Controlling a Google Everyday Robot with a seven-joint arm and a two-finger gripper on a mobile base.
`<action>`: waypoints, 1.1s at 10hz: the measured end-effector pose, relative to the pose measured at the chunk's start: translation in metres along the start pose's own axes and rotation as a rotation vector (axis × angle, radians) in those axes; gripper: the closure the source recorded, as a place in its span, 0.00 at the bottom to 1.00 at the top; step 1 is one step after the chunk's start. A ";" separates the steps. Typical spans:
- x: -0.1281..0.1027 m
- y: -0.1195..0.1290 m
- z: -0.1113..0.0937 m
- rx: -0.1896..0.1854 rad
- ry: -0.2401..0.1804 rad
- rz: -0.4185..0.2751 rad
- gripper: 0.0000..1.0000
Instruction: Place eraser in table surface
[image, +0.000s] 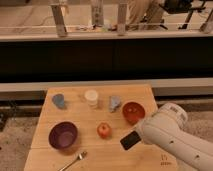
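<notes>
Reaching in from the near right corner, my white arm (172, 137) crosses the front of the table (107, 156). At its end the tool (136, 139) is pinched on the eraser (129, 142). The tips are mostly hidden behind the block, so that's judged from how it sits. The eraser is black, flat, tilted with one corner down, over the front-middle planks just right of the red apple (103, 130). It looks lifted off the wood, not lying on it, though I can't tell the gap for sure.

Front left is a metal fork (75, 160), near the edge and apart from everything. Behind it is a purple bowl (63, 135), with the apple to its right. Further back a red bowl (133, 112) sits just behind my arm. In the back row are a blue-grey lump (59, 101), a white cup (91, 98) and a grey crumpled thing (115, 103). Past the table are a dark wall and a railing.

Progress, my read: grasp and carry are done, and the eraser is already above bare wood. What's left is to lower it flat, spread the tool and back off. The free patch below is between apple, fork and table edge, so there's room. The main risk is clipping the apple on the way down.
</notes>
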 end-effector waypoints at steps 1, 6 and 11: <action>0.001 0.000 0.002 -0.002 0.003 0.003 1.00; 0.003 0.003 0.034 -0.038 -0.003 0.014 1.00; 0.001 0.016 0.086 -0.122 -0.098 0.015 1.00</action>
